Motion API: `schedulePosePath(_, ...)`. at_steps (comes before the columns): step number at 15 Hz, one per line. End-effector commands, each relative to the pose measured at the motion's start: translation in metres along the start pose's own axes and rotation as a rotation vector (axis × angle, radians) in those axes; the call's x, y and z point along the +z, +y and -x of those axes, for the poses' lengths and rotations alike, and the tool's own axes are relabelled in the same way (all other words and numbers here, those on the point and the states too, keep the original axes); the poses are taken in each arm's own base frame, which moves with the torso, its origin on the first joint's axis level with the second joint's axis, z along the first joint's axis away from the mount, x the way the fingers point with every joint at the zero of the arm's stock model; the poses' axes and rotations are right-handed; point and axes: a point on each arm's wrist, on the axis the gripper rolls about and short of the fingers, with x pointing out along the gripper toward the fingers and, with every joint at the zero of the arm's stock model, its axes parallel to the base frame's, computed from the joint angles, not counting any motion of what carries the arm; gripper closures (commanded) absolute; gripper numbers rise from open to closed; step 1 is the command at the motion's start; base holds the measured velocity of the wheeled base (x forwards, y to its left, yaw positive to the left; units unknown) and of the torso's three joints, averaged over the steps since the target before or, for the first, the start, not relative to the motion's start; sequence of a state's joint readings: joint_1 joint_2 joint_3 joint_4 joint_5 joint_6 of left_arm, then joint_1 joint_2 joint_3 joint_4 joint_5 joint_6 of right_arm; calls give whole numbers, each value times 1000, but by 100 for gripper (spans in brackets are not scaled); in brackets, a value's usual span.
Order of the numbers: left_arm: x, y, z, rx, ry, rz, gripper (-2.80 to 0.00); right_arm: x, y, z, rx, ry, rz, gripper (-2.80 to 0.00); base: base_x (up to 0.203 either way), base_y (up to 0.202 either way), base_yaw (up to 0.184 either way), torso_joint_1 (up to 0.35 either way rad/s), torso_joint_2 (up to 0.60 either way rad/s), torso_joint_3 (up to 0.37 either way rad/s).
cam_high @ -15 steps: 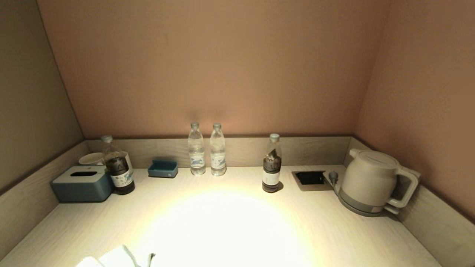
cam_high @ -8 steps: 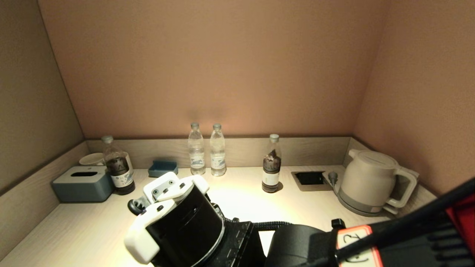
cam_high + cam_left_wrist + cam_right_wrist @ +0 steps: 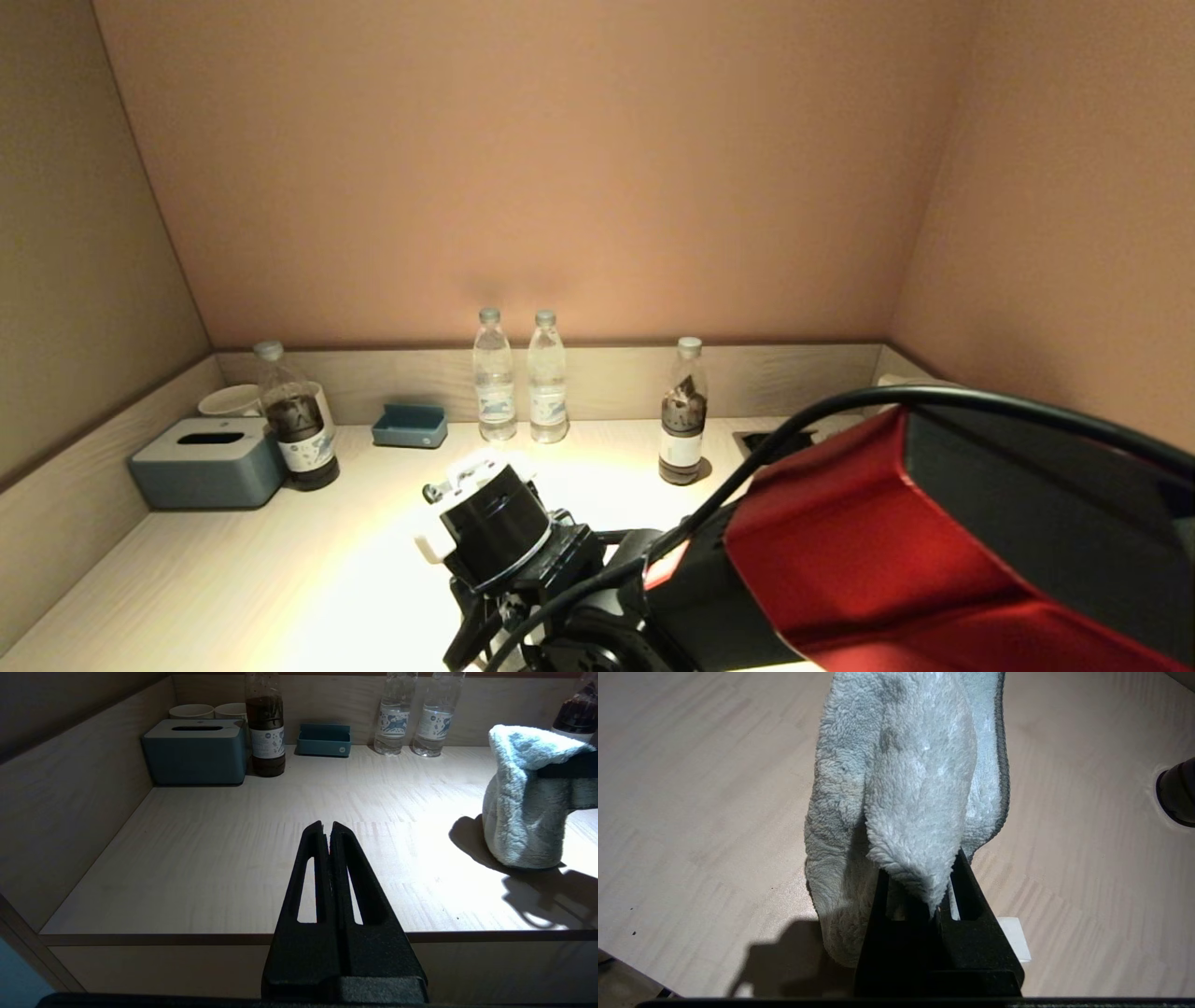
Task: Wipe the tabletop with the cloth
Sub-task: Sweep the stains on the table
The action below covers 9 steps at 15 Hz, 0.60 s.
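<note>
The fluffy pale blue-grey cloth [image 3: 915, 788] hangs bunched from my right gripper [image 3: 934, 891], which is shut on it. In the left wrist view the cloth [image 3: 523, 807] stands over the middle of the light wooden tabletop [image 3: 210, 858], its lower end touching the surface. In the head view my right arm's wrist [image 3: 490, 523] covers the gripper and the cloth. My left gripper [image 3: 327, 826] is shut and empty, well above the table's front edge, left of the cloth.
Along the back wall stand a blue tissue box [image 3: 207, 462], cups [image 3: 229, 399], a dark bottle [image 3: 297, 420], a small blue tray [image 3: 409, 426], two water bottles [image 3: 521, 378] and another dark bottle [image 3: 683, 415]. My red right arm [image 3: 934, 560] hides the kettle side.
My right arm has come into the head view from the bottom and reached forward over the middle of the table. The cloth seen at the front edge before no longer shows there.
</note>
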<state>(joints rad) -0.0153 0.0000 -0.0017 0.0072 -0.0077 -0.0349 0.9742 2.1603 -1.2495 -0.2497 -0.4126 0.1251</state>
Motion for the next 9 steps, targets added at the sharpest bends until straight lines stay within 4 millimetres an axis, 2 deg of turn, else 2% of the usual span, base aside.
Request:
schedulePosePath(1, 0, 0, 0, 0, -1, 0, 0, -18, 7, -28, -12, 44, 15, 0, 0, 0, 0, 0, 0, 0)
schedulePosePath(6, 0, 0, 0, 0, 1, 0, 0, -38, 31, -36, 24, 86, 58, 0, 0, 0, 0, 0, 0, 0)
schedulePosePath(9, 0, 0, 0, 0, 1, 0, 0, -43, 54, -25, 72, 79, 92, 0, 0, 0, 0, 0, 0, 0)
